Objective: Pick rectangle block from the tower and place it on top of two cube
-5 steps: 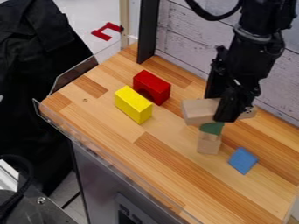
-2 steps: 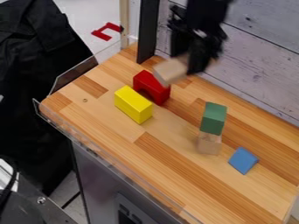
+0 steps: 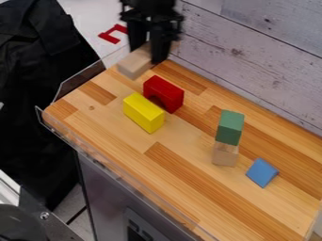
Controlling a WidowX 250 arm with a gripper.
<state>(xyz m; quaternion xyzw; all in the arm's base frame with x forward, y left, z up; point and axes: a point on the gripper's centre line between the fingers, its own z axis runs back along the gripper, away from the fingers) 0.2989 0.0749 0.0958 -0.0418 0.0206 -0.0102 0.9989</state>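
Clamping a wooden block (image 3: 134, 64) between its fingers, the gripper (image 3: 149, 52) hung at twelve o'clock. At three, a green block (image 3: 230, 127) topped a pale cube (image 3: 225, 154).

Setting: a robotics laboratory, as indicated by a black robot arm (image 3: 148, 8) at 12 o'clock above a wooden worktop (image 3: 189, 188) bearing simple toy blocks (image 3: 143, 113). Note also the transparent edging (image 3: 93, 150) from 9 to 6 o'clock, the plank-patterned backdrop (image 3: 252, 61) at 1 to 2 o'clock, and bolted metal hardware (image 3: 47, 226) between 7 and 8 o'clock.
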